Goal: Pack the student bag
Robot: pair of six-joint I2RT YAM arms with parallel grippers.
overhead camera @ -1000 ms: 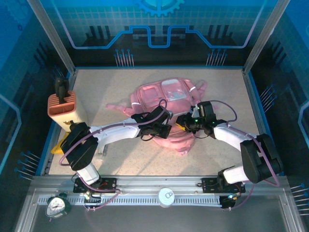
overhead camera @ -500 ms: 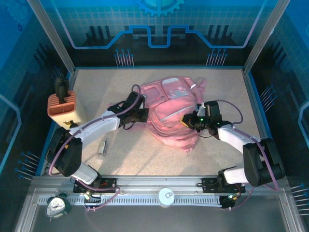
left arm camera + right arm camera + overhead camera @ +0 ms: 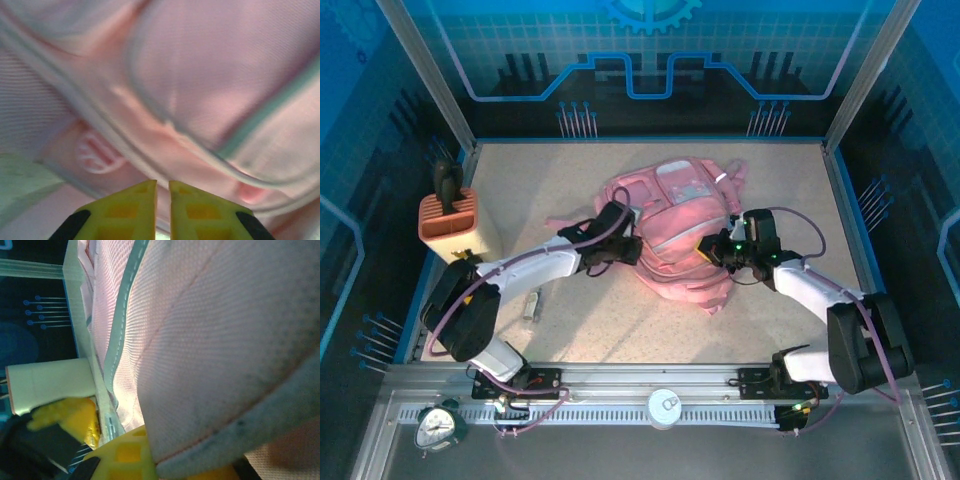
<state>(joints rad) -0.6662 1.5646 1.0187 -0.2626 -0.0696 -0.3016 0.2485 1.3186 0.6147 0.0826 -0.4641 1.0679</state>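
I am looking down on the student bag (image 3: 670, 215), which is lying on the speckled table (image 3: 620, 330) toward the back middle, with an arm reaching in from either side.

The left gripper (image 3: 628, 246) is moving free just over the bag's left flank. Through its wrist camera I am seeing its yellow fingers (image 3: 125, 215) standing nearly together, with only a thin slit between them and nothing in it that I can make out. Pink cloth with pale piping and a round embossed badge (image 3: 97, 152) is lying just ahead of them.

The right gripper (image 3: 713, 250) is sitting at the bag's right side. From its wrist camera I am watching a fold of pink mesh with a grey bound edge running down between the yellow fingers (image 3: 122, 452). The jaws are closed on that fold.

An orange ribbed box (image 3: 448, 218) is standing at the table's left edge, well apart from the bag, with something dark (image 3: 444, 183) sticking up out of it. A small grey object (image 3: 532, 303), too small for me to name, is lying on the table near the left arm. A green alarm clock (image 3: 440, 425) is resting on the near rail.
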